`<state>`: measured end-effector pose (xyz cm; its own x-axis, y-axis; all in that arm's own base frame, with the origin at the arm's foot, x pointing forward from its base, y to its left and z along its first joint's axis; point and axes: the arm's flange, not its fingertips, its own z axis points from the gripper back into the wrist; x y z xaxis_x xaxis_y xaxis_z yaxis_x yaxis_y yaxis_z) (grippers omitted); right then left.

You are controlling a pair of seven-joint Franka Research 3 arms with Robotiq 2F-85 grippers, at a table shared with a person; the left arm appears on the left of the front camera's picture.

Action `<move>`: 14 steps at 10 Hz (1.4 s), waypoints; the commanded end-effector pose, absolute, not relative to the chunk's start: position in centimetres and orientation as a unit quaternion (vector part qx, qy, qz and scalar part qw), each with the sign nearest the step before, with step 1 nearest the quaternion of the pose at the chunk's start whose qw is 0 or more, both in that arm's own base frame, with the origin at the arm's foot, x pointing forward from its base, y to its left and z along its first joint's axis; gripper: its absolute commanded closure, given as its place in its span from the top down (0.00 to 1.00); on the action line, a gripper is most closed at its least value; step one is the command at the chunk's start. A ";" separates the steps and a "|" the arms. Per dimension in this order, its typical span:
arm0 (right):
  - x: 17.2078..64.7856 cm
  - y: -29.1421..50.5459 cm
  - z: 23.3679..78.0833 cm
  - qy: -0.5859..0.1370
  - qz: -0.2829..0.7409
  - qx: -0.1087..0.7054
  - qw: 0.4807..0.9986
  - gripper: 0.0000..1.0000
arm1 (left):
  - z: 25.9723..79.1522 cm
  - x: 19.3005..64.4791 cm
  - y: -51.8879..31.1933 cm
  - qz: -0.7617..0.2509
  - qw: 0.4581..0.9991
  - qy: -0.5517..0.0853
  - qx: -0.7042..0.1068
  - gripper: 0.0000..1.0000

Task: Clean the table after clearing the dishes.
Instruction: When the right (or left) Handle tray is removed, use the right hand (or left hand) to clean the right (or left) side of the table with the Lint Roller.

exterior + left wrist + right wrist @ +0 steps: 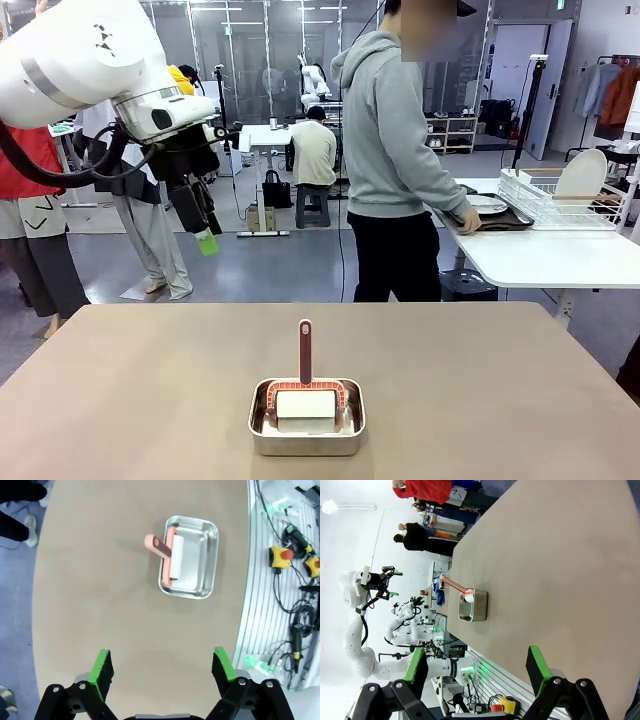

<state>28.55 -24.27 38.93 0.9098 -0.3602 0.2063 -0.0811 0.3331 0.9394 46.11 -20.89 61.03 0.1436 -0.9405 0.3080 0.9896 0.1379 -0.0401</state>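
Front view cuts off the near edge of the table point(140, 400); its long axis runs left-right, with a steel pan point(307, 443) on it. The dishes point(488, 204), half hidden by a person's hand point(466, 222), lie far beyond the pan, rightward. Left gripper point(162, 662) hangs above the table, up-left of the pan, jaws wide; right gripper point(477, 662) wide too.

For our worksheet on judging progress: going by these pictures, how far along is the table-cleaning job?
Done: the dishes sit on the white side table, with a person's hand at their tray. In hand: nothing; the left claw and right claw are open and hold nothing. Left: lifting the pink-handled roller from the steel pan and rolling the brown table.
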 end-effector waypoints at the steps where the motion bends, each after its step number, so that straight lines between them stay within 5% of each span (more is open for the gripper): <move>1: 28.6 -24.1 39.0 -0.204 -0.089 0.570 0.791 1.00 | 61.3 47.3 -26.4 -0.651 0.750 -0.104 -0.049 1.00; 5: 28.6 -24.1 39.0 -0.204 -0.089 0.570 0.791 1.00 | 56.4 48.1 -35.2 -0.686 0.726 -0.045 0.017 1.00; 9: 28.6 -24.1 39.0 -0.204 -0.089 0.570 0.791 1.00 | 51.4 48.9 -37.2 -0.701 0.712 -0.039 -0.010 1.00; 14: 28.6 -24.1 39.0 -0.204 -0.089 0.570 0.791 1.00 | 46.7 49.5 -38.6 -0.706 0.705 0.042 -0.057 1.00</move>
<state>28.56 -24.26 38.92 0.9099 -0.3599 0.2062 -0.0811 0.3331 0.9394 49.38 -38.44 46.27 0.0172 -0.9997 0.0152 0.9962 0.0159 -0.0859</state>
